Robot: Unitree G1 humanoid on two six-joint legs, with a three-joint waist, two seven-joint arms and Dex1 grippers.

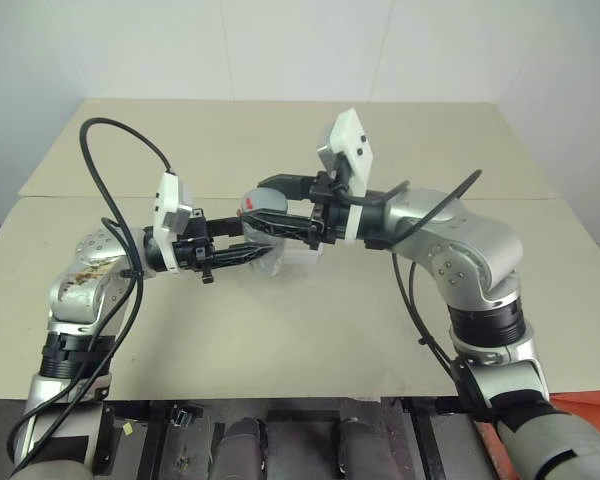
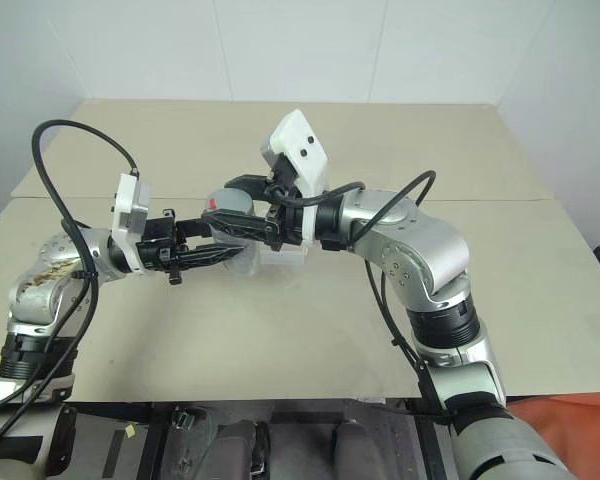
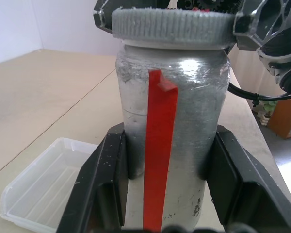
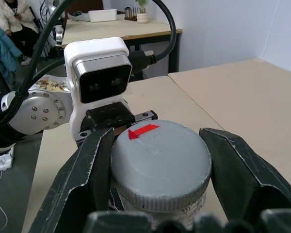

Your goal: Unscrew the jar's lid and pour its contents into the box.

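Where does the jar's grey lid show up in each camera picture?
Left eye: lid at centre, in the right gripper.
Right eye: centre-left.
Left wrist: along the top.
Right wrist: low centre.
Shared landmark: the jar's red strip.

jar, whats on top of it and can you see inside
The grey ribbed lid sits on the jar, with the right tool shut on it. The silvery, red-striped wall hides any contents.

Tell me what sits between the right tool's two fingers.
The lid, still on the jar: in the right wrist view the right tool has one finger against each side of the grey cap. The left tool holds the jar's body.
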